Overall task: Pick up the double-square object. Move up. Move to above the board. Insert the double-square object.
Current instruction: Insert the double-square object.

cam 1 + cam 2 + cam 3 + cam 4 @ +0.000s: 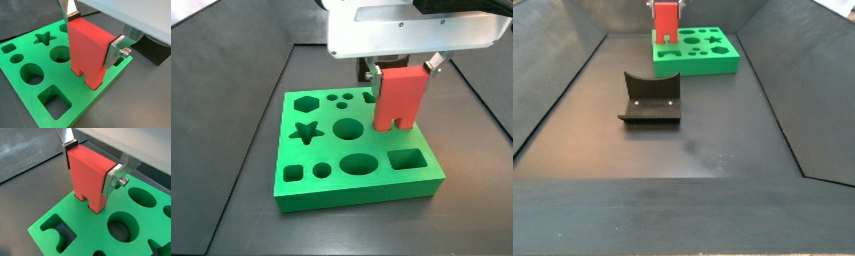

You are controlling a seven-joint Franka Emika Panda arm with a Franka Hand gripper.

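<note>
My gripper (93, 35) is shut on the double-square object (90, 55), a tall red block with a slot between its two legs. The silver fingers (118, 49) clamp its upper sides, as a wrist view (91, 168) also shows. The block (398, 98) hangs upright over the green board (358, 190), near the board's edge beside a round hole (348, 127). Its leg tips (97, 208) are level with the board's top (87, 225). They are at the mouth of the matching hole. In a side view the block (667, 25) stands at the board's (700, 65) left end.
The dark fixture (649, 100) stands on the floor in front of the board. Sloping dark walls (567, 80) bound the floor on both sides. The board holds star, hexagon, round and square holes (406, 160).
</note>
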